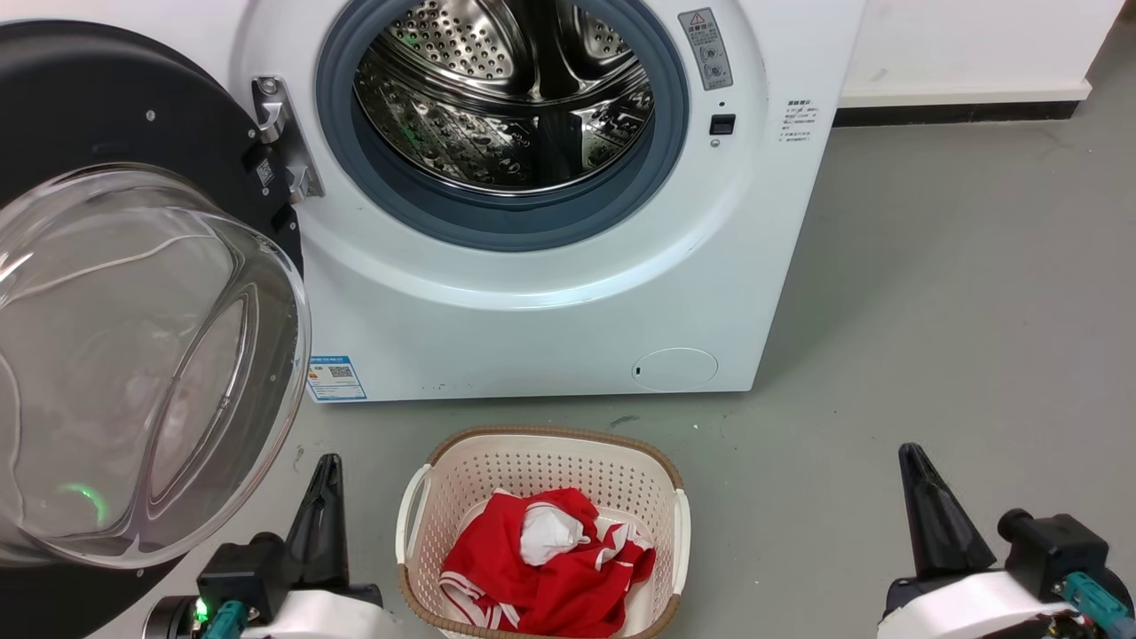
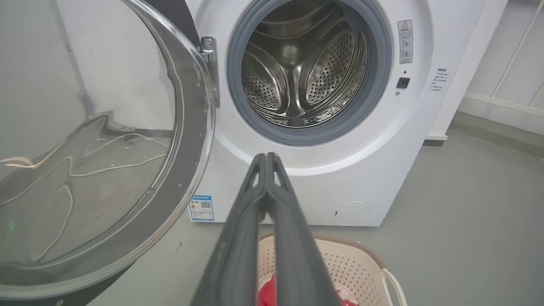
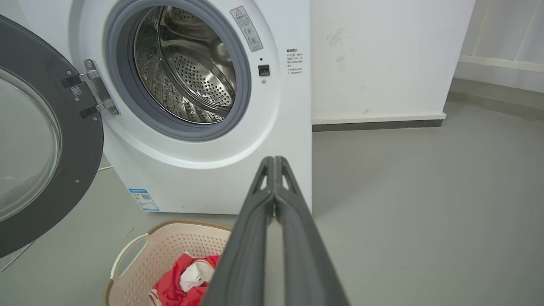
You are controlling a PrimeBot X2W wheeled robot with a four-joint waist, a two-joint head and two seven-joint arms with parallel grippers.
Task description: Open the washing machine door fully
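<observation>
The white washing machine (image 1: pixel 550 311) stands ahead with its steel drum (image 1: pixel 506 98) exposed inside the grey gasket. The washing machine door (image 1: pixel 124 355), black-rimmed with a bulging clear glass bowl, is swung wide to the left on its metal hinge (image 1: pixel 282 142). It also shows in the left wrist view as door (image 2: pixel 97 161) and in the right wrist view as door (image 3: pixel 42 140). My left gripper (image 1: pixel 327 466) is shut and empty, low at the left, just right of the door's glass. My right gripper (image 1: pixel 910 454) is shut and empty, low at the right over bare floor.
A cream laundry basket (image 1: pixel 417 524) holding red and white cloth (image 1: pixel 546 559) sits on the grey floor before the machine, between my two grippers. A white wall with a dark skirting (image 1: pixel 958 111) runs behind at the right.
</observation>
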